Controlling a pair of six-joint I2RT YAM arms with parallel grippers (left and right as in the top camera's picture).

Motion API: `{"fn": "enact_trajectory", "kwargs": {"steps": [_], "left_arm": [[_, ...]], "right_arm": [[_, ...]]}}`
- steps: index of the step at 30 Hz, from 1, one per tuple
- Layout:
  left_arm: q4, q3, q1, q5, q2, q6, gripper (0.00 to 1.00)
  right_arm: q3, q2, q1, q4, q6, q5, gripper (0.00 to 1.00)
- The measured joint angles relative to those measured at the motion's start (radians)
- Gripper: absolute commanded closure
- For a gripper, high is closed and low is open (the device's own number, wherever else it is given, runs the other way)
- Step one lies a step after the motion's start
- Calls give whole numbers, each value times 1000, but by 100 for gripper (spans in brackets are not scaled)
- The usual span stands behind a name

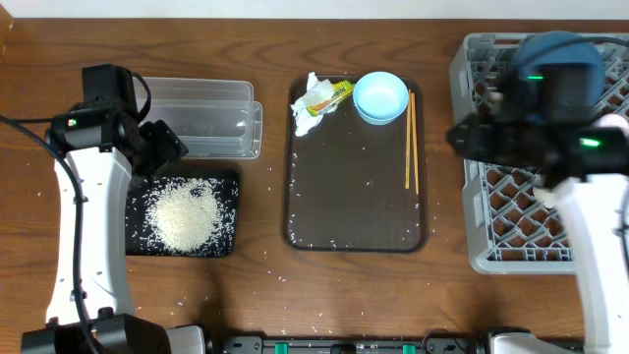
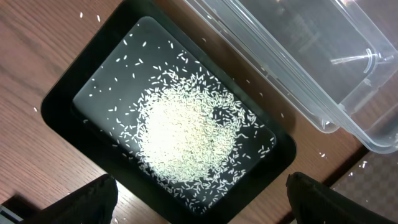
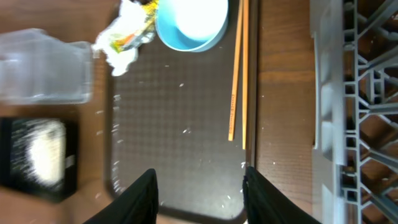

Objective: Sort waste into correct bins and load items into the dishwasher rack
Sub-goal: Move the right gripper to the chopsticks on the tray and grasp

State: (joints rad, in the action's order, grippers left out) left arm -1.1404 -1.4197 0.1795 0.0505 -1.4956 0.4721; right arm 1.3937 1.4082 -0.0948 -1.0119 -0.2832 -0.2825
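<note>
On shallow black tray (image 1: 229, 185): grainy white rice mound (image 1: 185, 216); L+R jaws apart.

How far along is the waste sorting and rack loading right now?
Done: rice is piled in the black tray, and a dark-blue bowl seems to sit in the rack. In hand: nothing; left gripper and right gripper are open and empty. To do: tissue, wrapper, light-blue bowl, chopsticks, stray grains.

a dark brown wooden worktop (image 1: 373, 295) with visible plank seams and grain fills the view, evenly lit; a pale strip (image 1: 246, 5) borders its far edge.
</note>
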Motion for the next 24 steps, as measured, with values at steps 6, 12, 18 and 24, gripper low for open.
{"fn": "enact_trajectory", "kwargs": {"steps": [6, 12, 18, 24], "left_arm": [[0, 0, 0, 1, 0, 0, 10], [0, 0, 0, 1, 0, 0, 10], [0, 0, 0, 1, 0, 0, 10], [0, 0, 0, 1, 0, 0, 10]], "right_arm": [[0, 176, -179, 64, -123, 234, 70], [0, 397, -217, 148, -173, 313, 71], [0, 531, -222, 248, -182, 332, 69], [0, 570, -222, 341, -181, 345, 72]]}}
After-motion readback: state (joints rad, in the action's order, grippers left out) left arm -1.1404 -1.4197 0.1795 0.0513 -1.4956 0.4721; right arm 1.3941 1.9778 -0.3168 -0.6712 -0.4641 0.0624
